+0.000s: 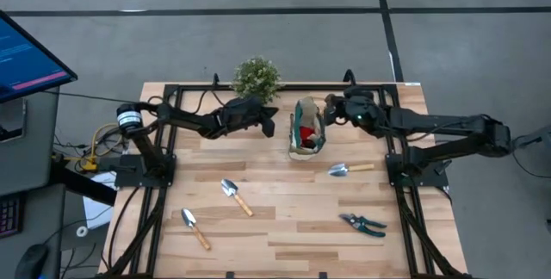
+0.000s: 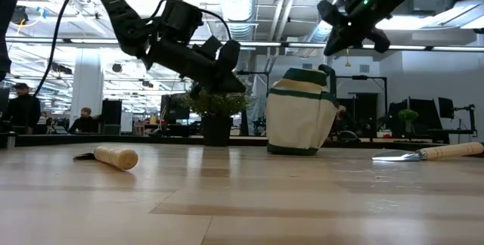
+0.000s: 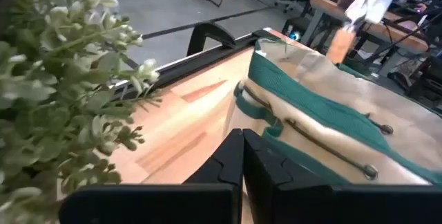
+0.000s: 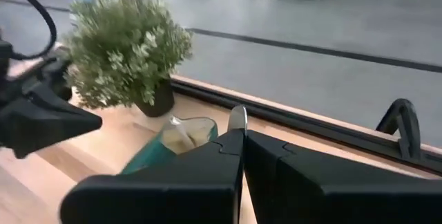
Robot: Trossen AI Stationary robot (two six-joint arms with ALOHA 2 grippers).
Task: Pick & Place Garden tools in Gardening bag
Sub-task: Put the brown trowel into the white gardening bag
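From above: bag standing near the back middle of the table, mouth open, red glove inside. Plant at 11 o'clock from the bag, just by the back edge. Left gripper at 9 o'clock of the bag, close beside it. Right gripper at 2 o'clock of the bag, by its rim. One trowel lying flat at 4 o'clock from the bag, near it. Shears at 5 o'clock, well apart, near the front. Two more trowels at 7 o'clock, one behind the other, the front one close to the table's edge.

From table height: both grippers up in the air, touching nothing on the table. Left one above the plant, right one above the bag. Two people far off at 9 o'clock, in the room behind.

From the left wrist: fingers pressed tight together, holding nothing. Bag's green trim right ahead, plant leaves beside.

From the right wrist: fingers pressed tight together, with the silver tip of a fourth trowel poking out between them. Bag's open mouth just past it, plant farther off.
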